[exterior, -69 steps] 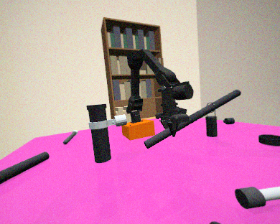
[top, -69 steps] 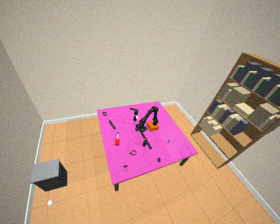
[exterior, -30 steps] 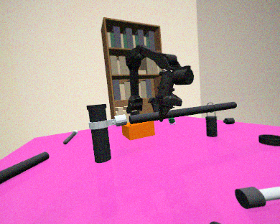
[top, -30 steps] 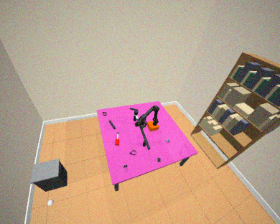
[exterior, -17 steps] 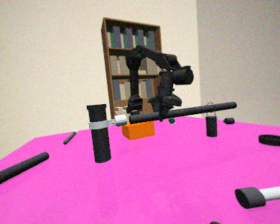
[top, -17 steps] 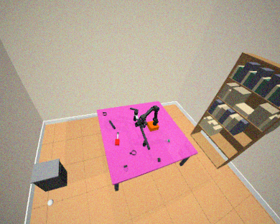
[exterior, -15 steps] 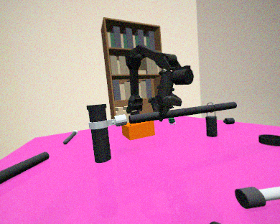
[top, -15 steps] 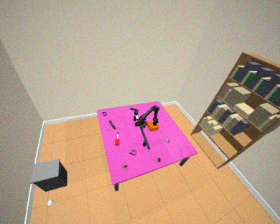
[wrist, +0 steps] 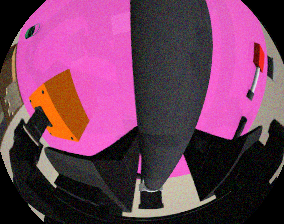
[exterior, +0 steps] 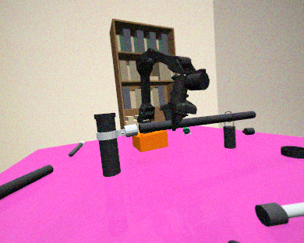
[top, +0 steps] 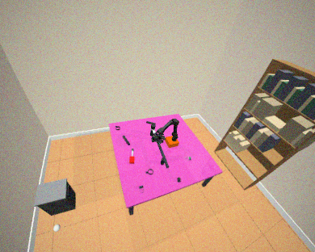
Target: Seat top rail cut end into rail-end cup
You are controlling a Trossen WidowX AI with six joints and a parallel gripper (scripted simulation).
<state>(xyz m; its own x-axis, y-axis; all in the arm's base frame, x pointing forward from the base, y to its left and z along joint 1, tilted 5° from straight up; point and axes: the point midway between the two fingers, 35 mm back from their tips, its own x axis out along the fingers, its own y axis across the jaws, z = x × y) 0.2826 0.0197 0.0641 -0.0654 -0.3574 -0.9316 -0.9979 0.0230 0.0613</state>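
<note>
Gripping the dark top rail (top: 162,155) (exterior: 208,119) (wrist: 170,75) beside the big post (exterior: 110,156).

The WidowX gripper (top: 157,139) (exterior: 176,125) (wrist: 158,129) is clenched around the rail, nearer its cut end, which stands at the mouth of the pale rail-end cup (exterior: 131,130) rather than fully inside. The silvery brace band (exterior: 107,135) circles the post below its black cap (exterior: 104,115), with the cup attached at its side. Toward its far end, the rail passes through the loop cap (exterior: 228,118) on the short post (exterior: 229,138), sloping slightly upward. An orange block (top: 172,141) (exterior: 151,140) (wrist: 63,107) sits on the magenta table (top: 140,161) (exterior: 153,195) (wrist: 103,60).
</note>
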